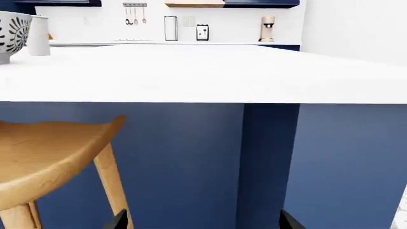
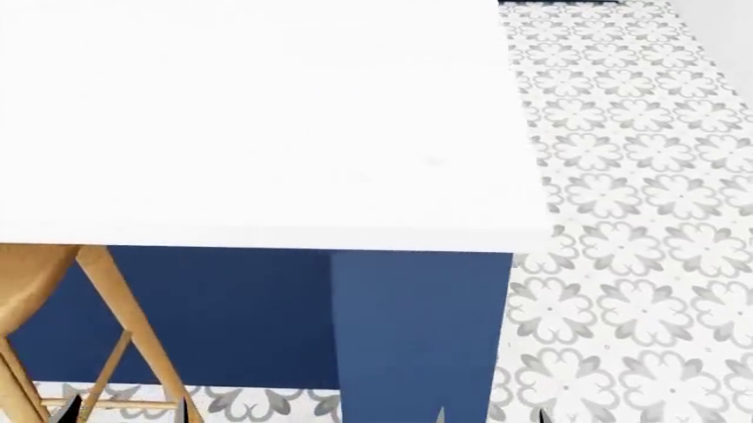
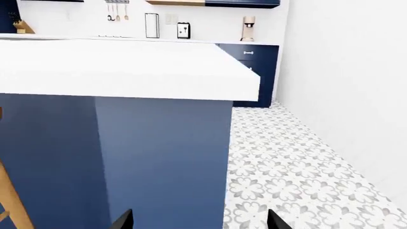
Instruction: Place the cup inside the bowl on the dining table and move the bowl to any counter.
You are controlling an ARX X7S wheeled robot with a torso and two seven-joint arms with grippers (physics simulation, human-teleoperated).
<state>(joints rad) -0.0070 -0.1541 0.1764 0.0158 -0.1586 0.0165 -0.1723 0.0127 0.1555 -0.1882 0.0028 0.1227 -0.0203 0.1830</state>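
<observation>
The bowl (image 1: 9,33), black-and-white patterned, stands at the far left of a white top (image 1: 203,71) on a navy blue base. The white cup (image 1: 38,34) stands upright just beside it, on the same top. Neither shows in the head or right wrist views. My left gripper (image 1: 202,224) is open and empty, low in front of the navy base, well below and away from the bowl. My right gripper (image 3: 200,223) is also open and empty, near the corner of the base. The dining table is the white top on the navy base.
A wooden stool (image 1: 45,157) stands against the navy base close to my left gripper. A back counter (image 1: 190,43) with white backsplash carries small appliances. Patterned tile floor (image 2: 636,220) lies to the right, bounded by a white wall (image 3: 343,71).
</observation>
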